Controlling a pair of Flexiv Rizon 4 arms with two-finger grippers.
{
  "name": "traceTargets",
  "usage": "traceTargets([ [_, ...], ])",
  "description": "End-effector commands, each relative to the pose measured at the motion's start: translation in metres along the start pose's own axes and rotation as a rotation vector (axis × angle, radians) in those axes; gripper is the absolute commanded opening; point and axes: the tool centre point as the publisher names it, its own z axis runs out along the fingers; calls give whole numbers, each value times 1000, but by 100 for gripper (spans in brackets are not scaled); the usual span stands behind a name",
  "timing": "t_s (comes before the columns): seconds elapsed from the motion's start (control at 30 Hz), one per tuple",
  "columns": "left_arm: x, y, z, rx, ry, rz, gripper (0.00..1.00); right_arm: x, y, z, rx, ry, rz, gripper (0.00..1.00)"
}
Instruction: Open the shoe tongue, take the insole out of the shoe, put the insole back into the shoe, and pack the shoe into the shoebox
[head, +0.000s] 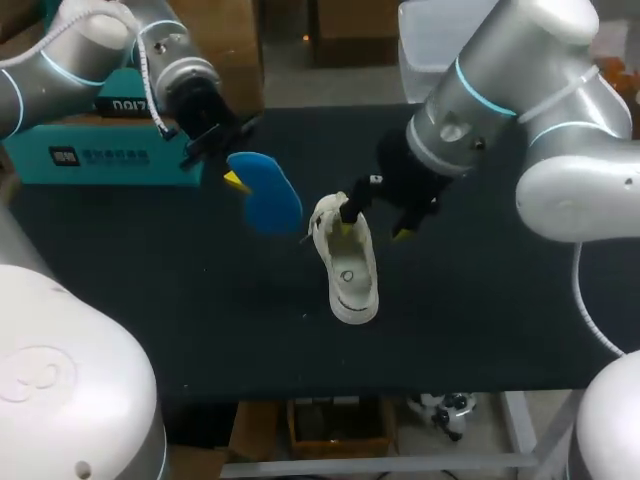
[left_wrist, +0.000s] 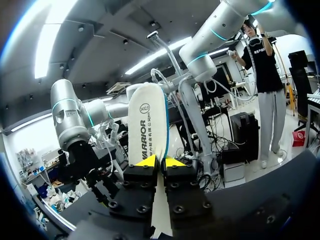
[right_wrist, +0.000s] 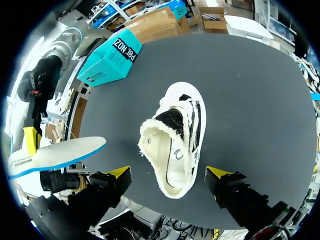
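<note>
Left gripper (left_wrist: 160, 162): clamped on the insole (left_wrist: 146, 125), upright between its fingers. Right gripper (right_wrist: 169, 173): fingers spread wide, white shoe (right_wrist: 176, 137) lying between them on the table (right_wrist: 260, 100).

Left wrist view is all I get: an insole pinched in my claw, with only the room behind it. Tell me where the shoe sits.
Observer: The shoe stands on its sole in the middle of the dark table, opening up, just right of the insole you hold.
Operator: Report the other arm.
Observer: The right claw hangs open over one end of the shoe, holding nothing.
Operator: Now find the box for me.
Observer: The teal shoebox lies at the table's far left edge.
</note>
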Motion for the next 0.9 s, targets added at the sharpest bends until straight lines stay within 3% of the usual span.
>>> traceTargets([
  [0.03,1,6,1,19,-4,-39,0,3,4,-6,45,-8,-1,100],
  [0.6,1,6,1,19,-4,-39,0,3,4,-6,45,-8,-1,100],
  [0.63,2,5,5,-7,-6,-29,0,1,3,-7,55,5,24,100],
  [0.9,7,-4,37,16,56,76,0,-6,-13,-22,169,78,324,100],
])
